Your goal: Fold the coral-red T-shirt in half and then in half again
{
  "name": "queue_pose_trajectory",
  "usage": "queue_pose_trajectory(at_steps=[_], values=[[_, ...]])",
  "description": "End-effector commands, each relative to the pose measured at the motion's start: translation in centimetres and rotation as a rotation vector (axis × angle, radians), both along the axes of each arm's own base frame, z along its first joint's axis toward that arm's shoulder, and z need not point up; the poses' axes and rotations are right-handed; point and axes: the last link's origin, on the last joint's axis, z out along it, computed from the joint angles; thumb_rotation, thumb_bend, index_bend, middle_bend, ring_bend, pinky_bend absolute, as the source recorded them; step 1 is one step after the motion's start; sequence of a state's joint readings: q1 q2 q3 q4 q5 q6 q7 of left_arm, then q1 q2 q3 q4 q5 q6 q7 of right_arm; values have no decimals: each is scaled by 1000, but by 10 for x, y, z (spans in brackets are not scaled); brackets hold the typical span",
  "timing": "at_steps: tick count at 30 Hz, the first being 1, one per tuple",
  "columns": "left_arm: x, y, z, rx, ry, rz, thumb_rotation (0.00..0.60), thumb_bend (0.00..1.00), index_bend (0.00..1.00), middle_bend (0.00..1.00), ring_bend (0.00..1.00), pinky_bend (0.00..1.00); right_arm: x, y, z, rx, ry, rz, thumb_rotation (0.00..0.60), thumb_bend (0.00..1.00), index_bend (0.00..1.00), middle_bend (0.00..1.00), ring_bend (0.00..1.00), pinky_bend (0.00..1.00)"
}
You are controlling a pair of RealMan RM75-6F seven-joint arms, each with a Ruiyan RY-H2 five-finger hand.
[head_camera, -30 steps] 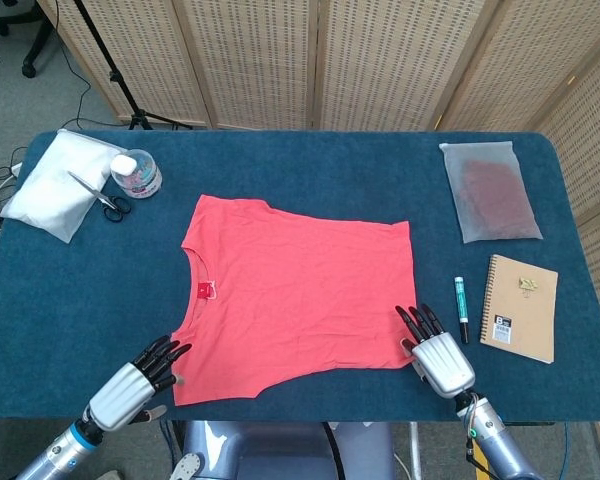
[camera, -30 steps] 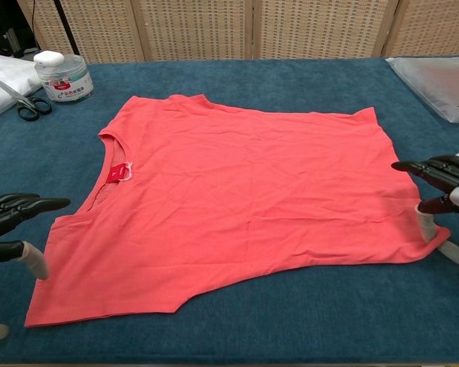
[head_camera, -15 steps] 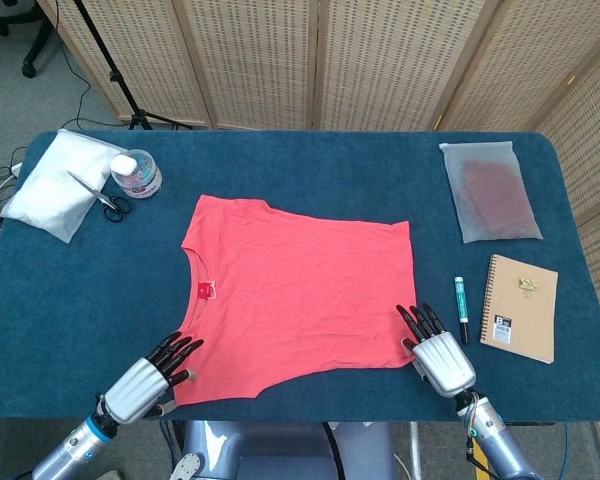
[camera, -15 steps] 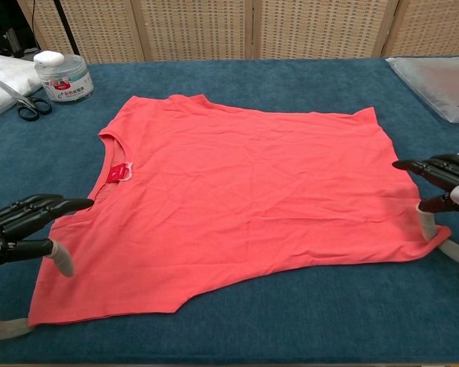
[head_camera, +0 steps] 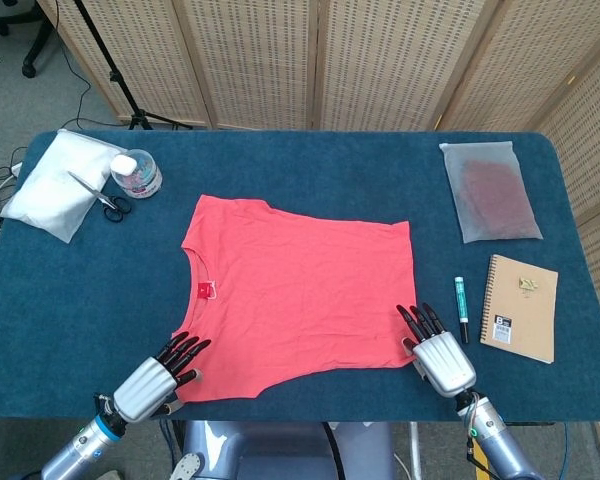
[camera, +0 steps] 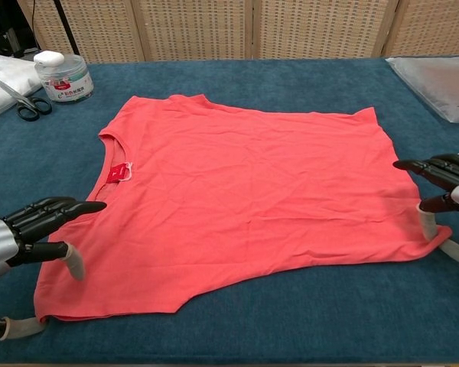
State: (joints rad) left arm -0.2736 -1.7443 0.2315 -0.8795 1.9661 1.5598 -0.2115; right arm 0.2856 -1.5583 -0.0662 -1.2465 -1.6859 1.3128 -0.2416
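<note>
Centre of the head view, on the blue bench (head_camera: 310, 150): one coral-red T-shirt (head_camera: 300, 290), spread flat and unfolded, collar toward the left of the frame, hem toward the right.

Lower left: left hand (head_camera: 158, 376), fingers (camera: 57, 208) spread over the near sleeve corner, thumb below; whether cloth is already pinched cannot be told.

Lower right: right hand (head_camera: 437, 352), fingers (camera: 436, 166) extended at the near hem corner, the cloth pinched between finger and thumb.

Handling, as judged: thin knit, light, limp, non-slippery on the bench cloth; no fragility. It will sag and crease if lifted by one point only. Best hold: both near corners, pinched together at the edge, lifted level and carried to the far edge for the first fold.

Also present: scissors (head_camera: 104, 197), lidded tub (head_camera: 136, 172), white bag (head_camera: 55, 185) upper left; frosted pouch (head_camera: 488, 190), pen (head_camera: 461, 308), notebook (head_camera: 520, 306) at right.
</note>
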Motion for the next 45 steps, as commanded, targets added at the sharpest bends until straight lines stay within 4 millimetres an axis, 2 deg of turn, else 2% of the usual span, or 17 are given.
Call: queue_pose_trajectory(at_steps=[1, 6, 31, 45], values=[[0, 0, 1, -3, 0, 1, 600, 467, 467, 0, 0, 0, 0, 0, 0, 0, 0, 0, 600, 524, 559, 0, 0, 0], [0, 0, 4, -10, -13, 4, 600, 536, 497, 0, 0, 0, 0, 0, 0, 0, 1, -1, 600, 524, 559, 0, 0, 0], [5, 8, 6, 1, -12, 18, 600, 603, 557, 0, 0, 0, -1, -1, 0, 0, 5, -5, 600, 529, 559, 0, 0, 0], [6, 9, 4, 3, -10, 28, 600, 610, 689, 0, 0, 0, -1, -2, 0, 1, 3, -8, 600, 531, 559, 0, 0, 0]])
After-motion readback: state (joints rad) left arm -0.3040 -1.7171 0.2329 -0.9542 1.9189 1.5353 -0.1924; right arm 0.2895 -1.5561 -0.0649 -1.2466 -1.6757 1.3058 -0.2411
